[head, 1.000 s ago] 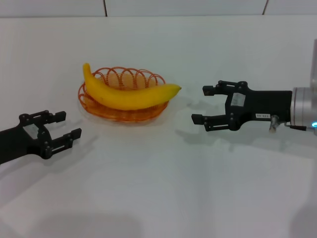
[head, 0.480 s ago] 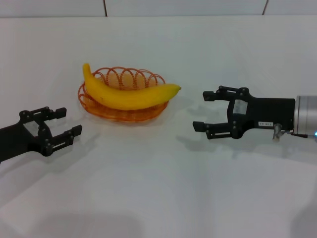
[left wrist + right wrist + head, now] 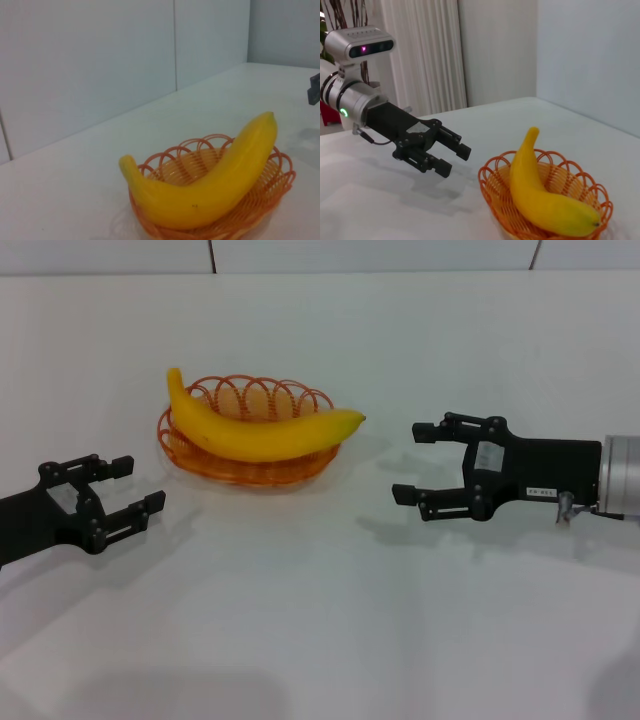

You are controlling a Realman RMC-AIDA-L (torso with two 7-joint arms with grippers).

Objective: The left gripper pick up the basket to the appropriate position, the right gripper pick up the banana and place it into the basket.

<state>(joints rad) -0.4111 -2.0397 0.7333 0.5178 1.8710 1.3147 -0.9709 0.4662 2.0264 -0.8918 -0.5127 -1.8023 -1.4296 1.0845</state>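
The yellow banana (image 3: 255, 430) lies across the orange wire basket (image 3: 240, 462) on the white table, its ends reaching past the rim. Both also show in the left wrist view, banana (image 3: 210, 182) and basket (image 3: 255, 200), and in the right wrist view, banana (image 3: 540, 195) and basket (image 3: 497, 187). My left gripper (image 3: 128, 486) is open and empty, to the left of the basket and nearer to me, also seen in the right wrist view (image 3: 455, 159). My right gripper (image 3: 408, 462) is open and empty, to the right of the banana's tip, apart from it.
A white wall with tile seams (image 3: 212, 255) runs along the table's far edge. In the right wrist view a white curtain (image 3: 420, 55) hangs behind the left arm. A corner of the right gripper (image 3: 314, 89) shows in the left wrist view.
My right gripper has drawn back slightly to the right, away from the banana. The left gripper, banana and basket have hardly moved.
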